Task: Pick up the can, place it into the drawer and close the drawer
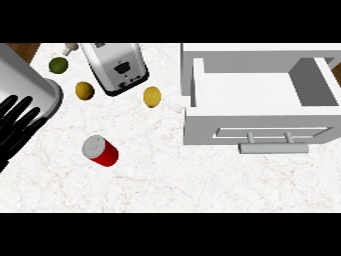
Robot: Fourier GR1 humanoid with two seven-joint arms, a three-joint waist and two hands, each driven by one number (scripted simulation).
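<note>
A red can (101,150) with a silver top stands upright on the marble counter (165,175), left of centre. The white drawer (265,131) stands pulled open at the right, its inside bare, with a grey bar handle (272,148) on its front. My left hand (7,127) shows at the left edge, black fingers straight and pointing up, well left of the can and apart from it. A white cylinder stands beyond it. My right hand shows nowhere.
A silver toaster (115,67) stands at the back. Around it lie a green lime (58,64), a yellow-orange fruit (84,90) and a yellow lemon (152,96). A small white knob-like object (69,48) sits at the back edge.
</note>
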